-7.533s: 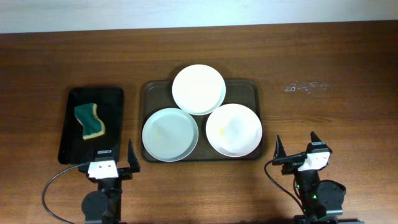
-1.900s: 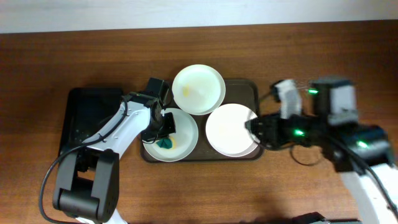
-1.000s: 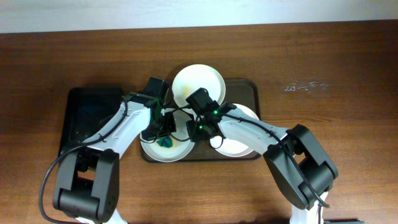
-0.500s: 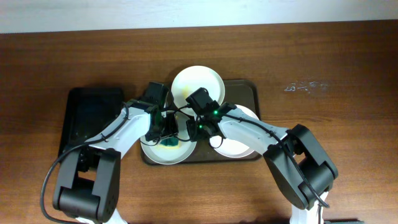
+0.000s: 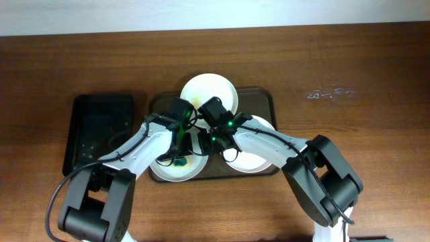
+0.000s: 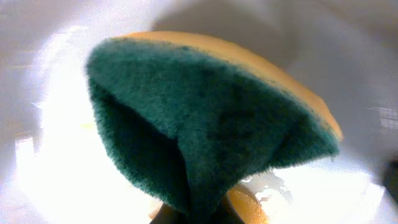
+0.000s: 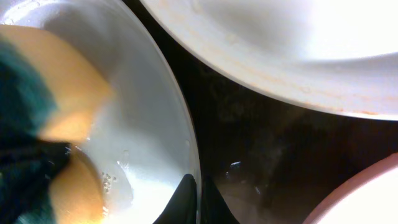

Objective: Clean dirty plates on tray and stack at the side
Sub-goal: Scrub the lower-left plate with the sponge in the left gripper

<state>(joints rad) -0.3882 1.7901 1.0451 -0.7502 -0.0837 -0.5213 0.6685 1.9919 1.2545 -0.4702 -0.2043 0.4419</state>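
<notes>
The dark brown tray [image 5: 265,97] holds three white plates. The front left plate [image 5: 166,172] has my left gripper [image 5: 179,152] over it, shut on a folded green and yellow sponge [image 5: 179,161]. In the left wrist view the sponge [image 6: 205,124] fills the frame and presses on the white plate [image 6: 56,162], with the gripper [image 6: 199,215] pinching its lower fold. My right gripper [image 5: 203,146] is shut on this plate's right rim; the right wrist view shows the gripper [image 7: 200,202] clamping the rim of the plate [image 7: 149,130]. The back plate [image 5: 209,94] carries yellowish smears, and the right plate [image 5: 259,153] lies beside them.
A smaller black tray [image 5: 101,128] lies bare on the wooden table [image 5: 349,134] to the left of the brown tray. Both arms cross over the tray's middle and hide part of it. In the right wrist view dark tray floor [image 7: 273,143] shows between the plates.
The left gripper has slid right with the sponge over the front left plate. The right gripper has shut on that plate's rim. Plate and tray have shifted slightly left.
</notes>
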